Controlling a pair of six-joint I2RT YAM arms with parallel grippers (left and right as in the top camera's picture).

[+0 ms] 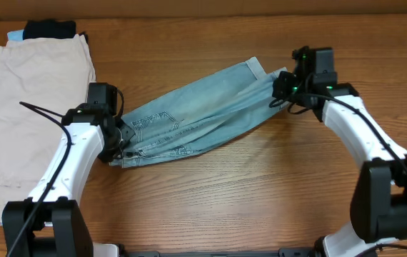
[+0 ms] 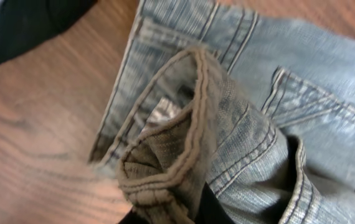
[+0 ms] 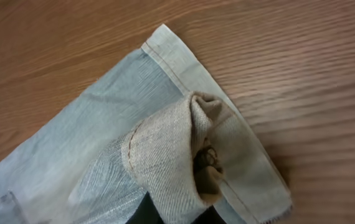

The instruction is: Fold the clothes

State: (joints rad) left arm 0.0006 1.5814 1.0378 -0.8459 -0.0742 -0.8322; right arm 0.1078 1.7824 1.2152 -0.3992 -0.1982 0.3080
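Long axis of shorts (image 1: 196, 118) runs gripper to gripper: left gripper (image 1: 121, 145) clamps waistband (image 2: 193, 118) end, right gripper (image 1: 280, 91) clamps hem (image 3: 180, 59) end

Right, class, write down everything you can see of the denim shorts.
The denim shorts are faded light blue, with stitched back pockets, belt loops and cuffed hems. They lie stretched slantwise across the wooden table, seemingly folded lengthwise. The left gripper pinches the waistband, the right gripper a leg hem.
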